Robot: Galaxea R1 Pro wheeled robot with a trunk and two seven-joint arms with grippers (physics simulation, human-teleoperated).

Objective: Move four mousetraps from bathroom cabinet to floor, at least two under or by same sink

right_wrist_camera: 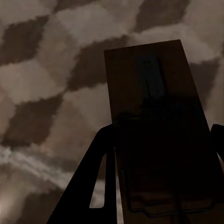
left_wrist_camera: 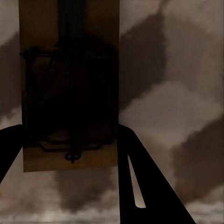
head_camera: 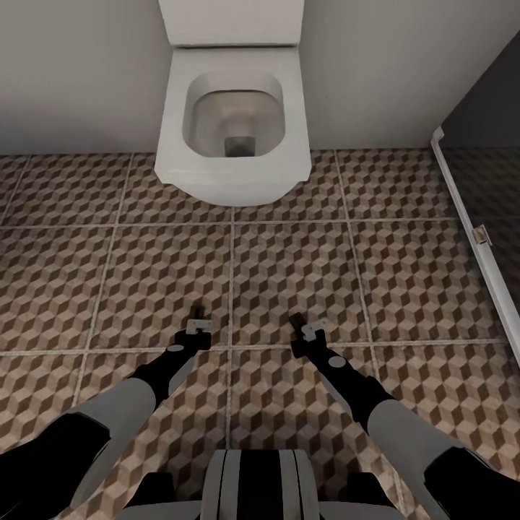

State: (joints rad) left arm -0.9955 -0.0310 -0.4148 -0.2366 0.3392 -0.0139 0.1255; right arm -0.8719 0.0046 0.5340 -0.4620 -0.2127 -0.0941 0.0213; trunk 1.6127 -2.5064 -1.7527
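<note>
Brown-beige-white cube-print tiles, pale grout: bathroom floor [head_camera: 289, 274] covers the ground from the robot's base out to the wall. Nearest the camera, grey and black trunk top [head_camera: 260, 487] at the lower edge of the head view, both arms reaching forward and down over the tiles. Dark glass panel with a white frame [head_camera: 469, 217] runs along the right side, small metal hinge on it. Farthest, grey wall [head_camera: 72, 72] and a white toilet [head_camera: 232, 108] against it, lid up, bowl open, greyish inside, nothing seen in it.

Left gripper [head_camera: 197, 323] hangs low over a tile just left of a grout line; head view too small to judge the jaws. Left wrist view: black fingers [left_wrist_camera: 140, 182] stand on either side of a mousetrap [left_wrist_camera: 69, 88], a flat brown wooden board with a thin wire frame and spring, floor pattern behind it. Fingers sit at the board's edges, looks clamped on it.

Right gripper [head_camera: 309, 326] hangs low just right of the same grout line, near the left one, the two apart. Right wrist view: second mousetrap [right_wrist_camera: 158, 130], dark board with wire bar, between the black fingers [right_wrist_camera: 93, 186], tilted against the tile pattern. Looks gripped at its sides. Cannot tell whether either trap touches the floor.
</note>
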